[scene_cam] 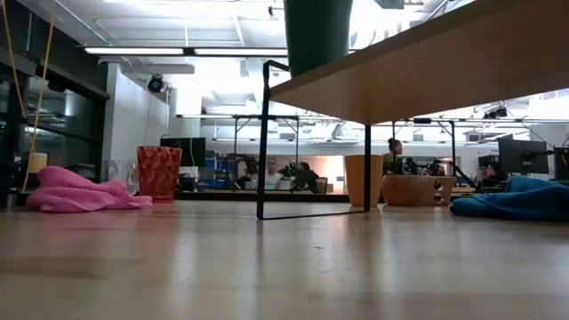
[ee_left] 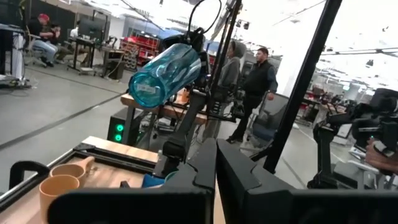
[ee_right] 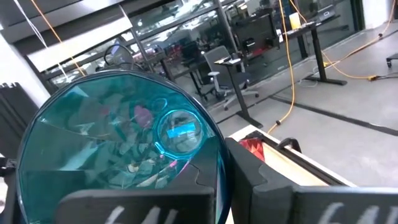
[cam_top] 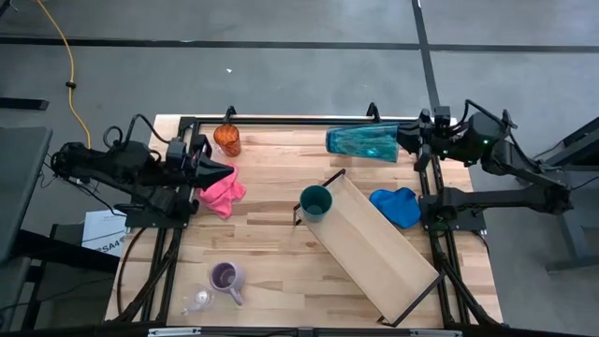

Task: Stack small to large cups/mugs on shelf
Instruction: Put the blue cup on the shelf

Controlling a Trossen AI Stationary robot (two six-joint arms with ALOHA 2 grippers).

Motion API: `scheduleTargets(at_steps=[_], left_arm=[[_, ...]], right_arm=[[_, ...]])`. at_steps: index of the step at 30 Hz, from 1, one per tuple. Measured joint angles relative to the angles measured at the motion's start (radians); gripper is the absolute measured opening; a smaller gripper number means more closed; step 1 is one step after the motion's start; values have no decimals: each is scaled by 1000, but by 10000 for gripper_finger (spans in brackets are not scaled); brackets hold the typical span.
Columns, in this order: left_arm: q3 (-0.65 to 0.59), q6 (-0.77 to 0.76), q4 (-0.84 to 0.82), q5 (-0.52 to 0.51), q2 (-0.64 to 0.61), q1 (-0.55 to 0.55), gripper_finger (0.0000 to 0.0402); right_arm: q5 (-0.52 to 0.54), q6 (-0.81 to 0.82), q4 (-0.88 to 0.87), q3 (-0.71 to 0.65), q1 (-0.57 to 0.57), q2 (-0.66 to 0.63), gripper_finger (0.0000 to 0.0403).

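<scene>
Teal plastic fills the right end effector [cam_top: 404,139], which is clamped on the wide end of the tall tumbler [cam_top: 363,142]; the tumbler is carried on its side, clear of the desk [cam_top: 271,281], near the far edge and just beyond the upper end of the shelf [cam_top: 374,248]. In the right wrist view the tumbler [ee_right: 121,146] is seen from its open end down to its round base, gripped between the dark fingers. The shelf lies slantwise across the desk, and a green cup [cam_top: 315,202] is already stood on its far-left end. For the step to be done well, the tumbler should be turned upright before it is lowered, and, being the tallest vessel, it is best set at the shelf's opposite end so that room is left for the middle sizes. It should be brought down level, since a tall narrow vessel is judged to tip easily, and released only once the base sits flat. The blue cloth [cam_top: 395,206] beside the shelf should be avoided. The left end effector [cam_top: 217,172], fingers together, waits over the pink cloth [cam_top: 223,190], beside the orange cup [cam_top: 226,139]. A purple mug [cam_top: 226,278] and a clear glass [cam_top: 197,300] are left on the near side
</scene>
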Motion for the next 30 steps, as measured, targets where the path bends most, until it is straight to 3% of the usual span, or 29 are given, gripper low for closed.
scheduleTargets(at_steps=[8,19,24,30], left_arm=[[0,0,2,0,0,0,0],[-1,0,1,-10,0,0,0],[-1,-1,1,-16,0,0,0],[-1,0,1,-21,0,0,0]], right_arm=[[-22,10,-90,71,0,22,0],[-31,69,-825,486,118,279,0],[-2,58,-1007,587,157,422,0],[3,26,-1077,621,180,525,0]])
